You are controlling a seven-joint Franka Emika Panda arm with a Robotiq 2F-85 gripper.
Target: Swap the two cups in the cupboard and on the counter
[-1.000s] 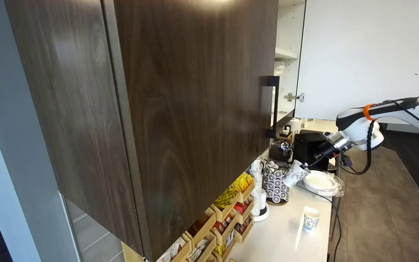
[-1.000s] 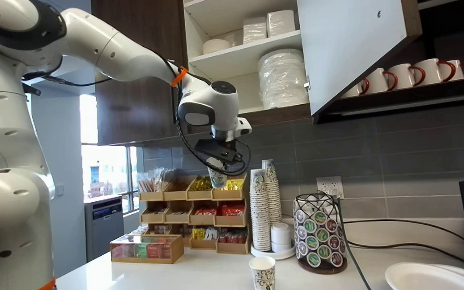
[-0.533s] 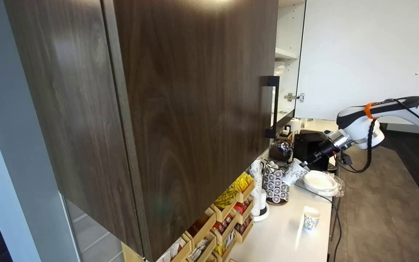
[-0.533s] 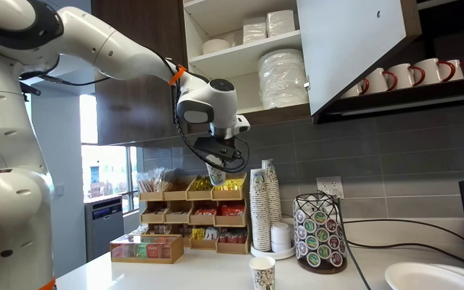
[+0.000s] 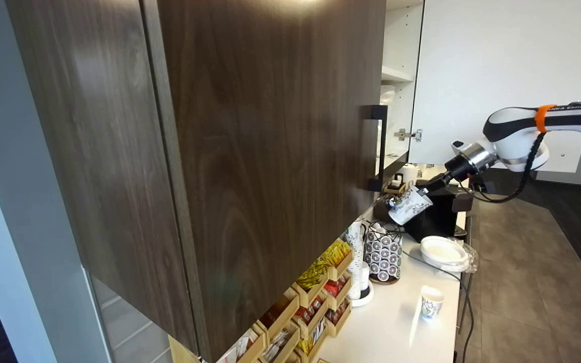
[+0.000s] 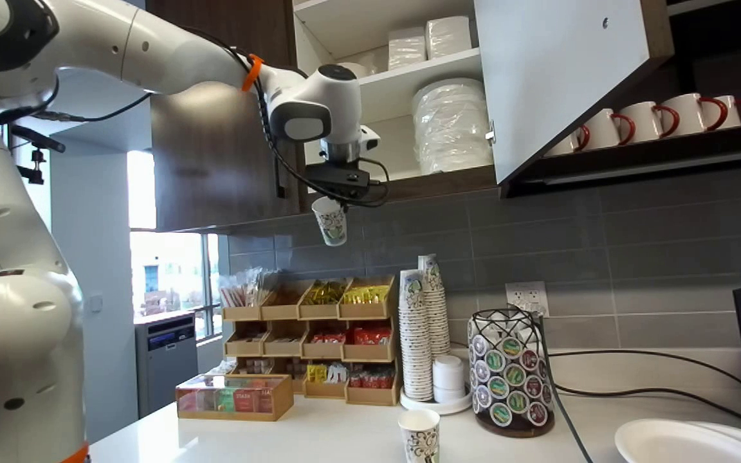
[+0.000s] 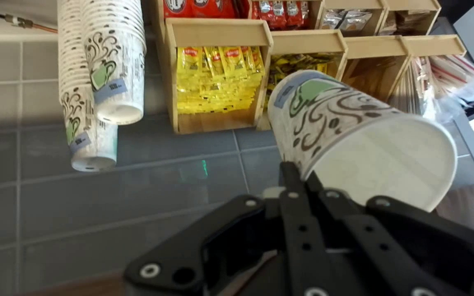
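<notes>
While hanging high above the counter (image 6: pixel 338 444), clamps the fingers (image 7: pixel 291 181) of the gripper (image 7: pixel 302 176) on the rim of the held cup (image 7: pixel 342 118), tilted and at two o'clock from their tips in the wrist view. Holds it outside the cupboard (image 6: pixel 396 132), with a plastic-wrapped white stack (image 6: pixel 451 125) inside toward two o'clock in an exterior view. Has the standing cup (image 6: pixel 420 438) at five o'clock, upright on the counter, with the capsule rack (image 6: pixel 512 376) at two o'clock from that.
</notes>
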